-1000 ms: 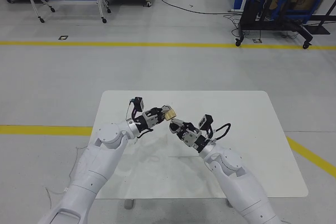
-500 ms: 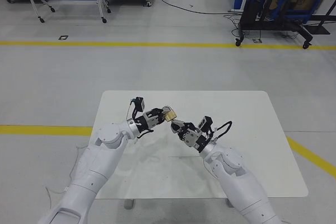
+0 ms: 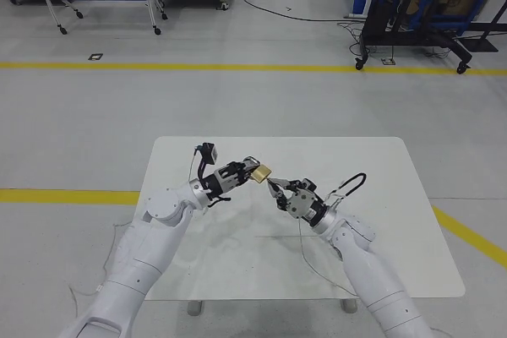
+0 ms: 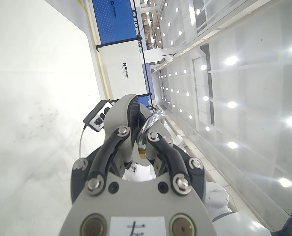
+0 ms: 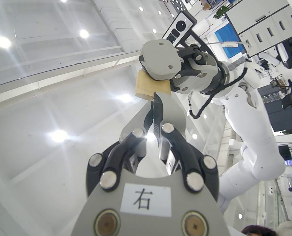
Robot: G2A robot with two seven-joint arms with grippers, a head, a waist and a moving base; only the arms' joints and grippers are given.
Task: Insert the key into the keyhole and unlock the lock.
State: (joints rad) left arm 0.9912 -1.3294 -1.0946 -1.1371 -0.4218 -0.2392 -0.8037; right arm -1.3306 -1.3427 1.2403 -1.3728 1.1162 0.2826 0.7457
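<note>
One-character label [image 4: 137, 227] on left gripper [image 4: 142, 126], similar label [image 5: 146, 200] on right gripper [image 5: 153, 109], lettering [image 4: 113, 9] on blue panel [image 4: 104, 28]

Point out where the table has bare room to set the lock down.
Bare: the white table's far strip beyond both tools and its whole right end. Crowded: the middle, where left tool and right tool meet at the brass padlock.
</note>
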